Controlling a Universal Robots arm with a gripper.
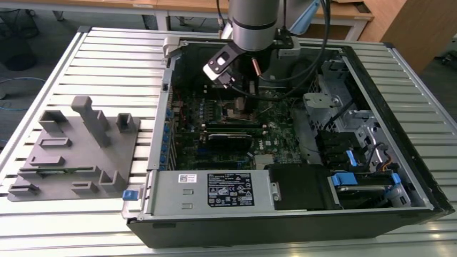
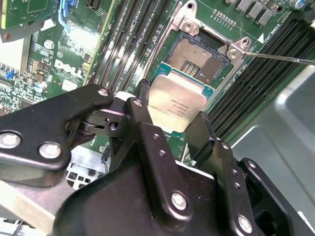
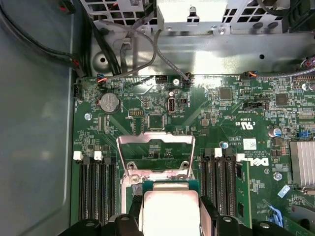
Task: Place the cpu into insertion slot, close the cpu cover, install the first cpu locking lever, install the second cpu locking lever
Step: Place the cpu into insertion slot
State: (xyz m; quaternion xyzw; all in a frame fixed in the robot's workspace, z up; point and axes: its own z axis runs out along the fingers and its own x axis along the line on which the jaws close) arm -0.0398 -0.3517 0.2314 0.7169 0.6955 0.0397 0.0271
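Fingers (image 2: 202, 133) on two cpu (image 2: 176, 104) edges, insertion slot (image 2: 198, 56) open just beside.

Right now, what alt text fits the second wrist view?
The black gripper holds a small flat square silver-grey cpu close to the open dark square insertion slot on a green circuit board.

1 cpu (image 2: 178, 105), 1 slot (image 2: 199, 58), 1 cover (image 3: 155, 139)

Silver-grey cpu (image 2: 177, 105), green circuit board (image 3: 209, 115)
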